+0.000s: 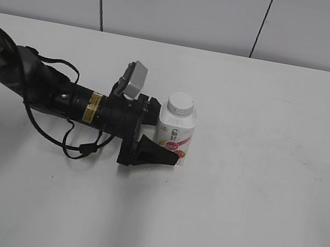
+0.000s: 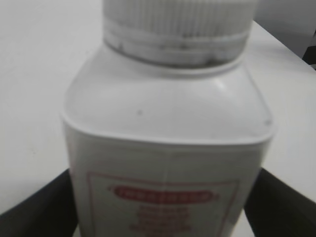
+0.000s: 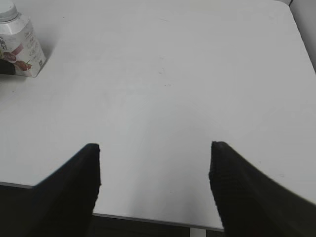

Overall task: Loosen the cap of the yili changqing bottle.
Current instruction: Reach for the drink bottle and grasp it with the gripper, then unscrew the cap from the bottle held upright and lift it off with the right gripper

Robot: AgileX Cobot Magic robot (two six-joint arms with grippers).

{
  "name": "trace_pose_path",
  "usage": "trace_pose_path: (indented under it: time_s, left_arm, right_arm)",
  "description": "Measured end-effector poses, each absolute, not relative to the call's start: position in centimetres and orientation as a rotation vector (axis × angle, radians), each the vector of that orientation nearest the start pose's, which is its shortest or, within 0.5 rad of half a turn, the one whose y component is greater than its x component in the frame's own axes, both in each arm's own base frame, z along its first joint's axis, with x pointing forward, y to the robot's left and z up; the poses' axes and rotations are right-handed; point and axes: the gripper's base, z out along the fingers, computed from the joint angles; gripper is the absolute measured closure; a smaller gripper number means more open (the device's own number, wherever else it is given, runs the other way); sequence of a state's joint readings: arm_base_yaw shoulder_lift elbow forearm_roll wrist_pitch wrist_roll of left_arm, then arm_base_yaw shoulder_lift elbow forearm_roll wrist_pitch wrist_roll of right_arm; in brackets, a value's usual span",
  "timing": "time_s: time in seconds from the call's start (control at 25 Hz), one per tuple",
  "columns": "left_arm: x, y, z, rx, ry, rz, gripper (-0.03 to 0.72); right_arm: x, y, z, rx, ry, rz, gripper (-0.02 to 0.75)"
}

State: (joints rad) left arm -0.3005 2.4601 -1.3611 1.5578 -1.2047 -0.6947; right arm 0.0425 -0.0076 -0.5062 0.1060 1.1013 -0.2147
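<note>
The bottle (image 1: pixel 175 132) stands upright near the middle of the table (image 1: pixel 267 199), its cap (image 1: pixel 180 104) seated on the neck and, as far as I can judge, not yet turned. My left claw (image 1: pixel 161 152) has its fingers on either side of the lower body: in the left wrist view the bottle (image 2: pixel 168 148) fills the frame, with a dark finger (image 2: pixel 42 210) at the lower left and the other at the lower right, each right against or just beside the wall. Whether they are truly pressing I cannot tell; the jaws stand wide, about as wide as the body, so this is either a grip or a bracket about to become one. My right claw (image 3: pixel 155 192) is out of the exterior view; its own camera shows its fingers spread with nothing between them, hanging over bare table, with the bottle (image 3: pixel 20 42) well apart at the upper left of its frame. I judge the step in hand to be steadying the body. Next, I reckon my left must clamp firmly enough that the squat body cannot spin, then my right must travel over, come down above the cap, close on its ribbed rim and twist.
</note>
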Motion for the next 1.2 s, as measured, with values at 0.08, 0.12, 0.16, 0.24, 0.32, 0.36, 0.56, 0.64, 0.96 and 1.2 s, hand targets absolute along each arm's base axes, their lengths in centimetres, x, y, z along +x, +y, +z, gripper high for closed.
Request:
trace_pose_path:
  time_s: [0.08,0.12,0.16,0.24,0.32,0.36,0.56,0.64,0.96,1.2]
  left_arm:
    - [37.01,-20.36,4.31,1.445,1.468,-1.171,0.101]
    - [37.01,-20.36,4.31,1.445,1.468,-1.171,0.108]
    - [37.01,-20.36,4.31,1.444,1.468,-1.171,0.117]
    - [37.01,-20.36,4.31,1.444,1.468,-1.171,0.147]
    - [37.03,-20.37,4.32,1.442,1.468,-1.171,0.178]
    - [37.05,-20.37,4.33,1.439,1.469,-1.17,0.191]
    - [37.18,-20.39,4.37,1.421,1.475,-1.165,0.223]
    - [37.22,-20.4,4.4,1.415,1.476,-1.165,0.232]
    - [37.25,-20.41,4.41,1.411,1.477,-1.164,0.27]
    - [37.16,-20.39,4.35,1.425,1.475,-1.164,0.27]
  right_arm:
    - [-0.91,0.82,27.61,-0.273,2.048,0.021,0.192]
    - [-0.91,0.82,27.61,-0.273,2.048,0.021,0.192]
    - [-0.91,0.82,27.61,-0.273,2.048,0.021,0.192]
    - [-0.91,0.82,27.61,-0.273,2.048,0.021,0.192]
    - [-0.91,0.82,27.61,-0.273,2.048,0.021,0.192]
    - [-0.91,0.82,27.61,-0.273,2.048,0.021,0.192]
    - [-0.91,0.82,27.61,-0.273,2.048,0.021,0.192]
    - [-0.91,0.82,27.61,-0.273,2.048,0.021,0.192]
    - [-0.91,0.82,27.61,-0.273,2.048,0.021,0.192]
    - [-0.91,0.82,27.61,-0.273,2.048,0.021,0.192]
